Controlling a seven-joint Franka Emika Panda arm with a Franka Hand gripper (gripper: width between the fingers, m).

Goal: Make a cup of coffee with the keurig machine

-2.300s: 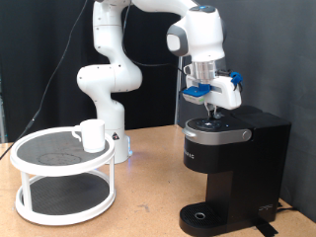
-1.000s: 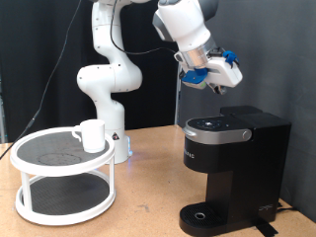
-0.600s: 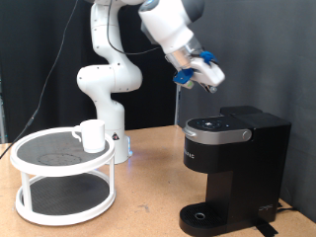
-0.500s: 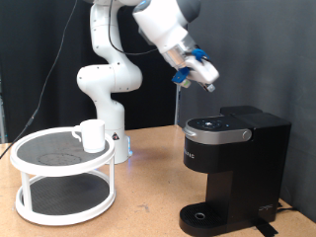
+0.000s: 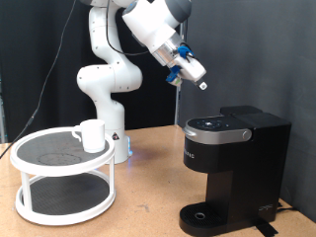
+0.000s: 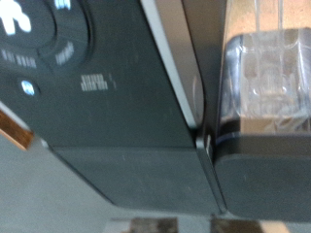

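the coffee machine (image 5: 235,166) stands at the exterior view's right on the wooden table (image 5: 138,212), its lid closed, just where it was in the earlier frames. the gripper (image 5: 200,84), which rested on the machine's top panel a couple of seconds ago, has since lifted away and swung toward the exterior view's upper left; it now hangs in the air well above the machine, tilted, touching nothing. nothing shows between its fingers, but whether they are parted or pressed together cannot be told. the white mug (image 5: 91,134) has not moved: it sits upright on the top tier of the round white two-tier stand (image 5: 63,198) at the exterior view's left, well apart from the machine. the wrist view looks down on the machine's black top (image 6: 117,97) with its ringed panel and small lit marks, too blurred to read; the small white logo on the machine's front is also too small to read.
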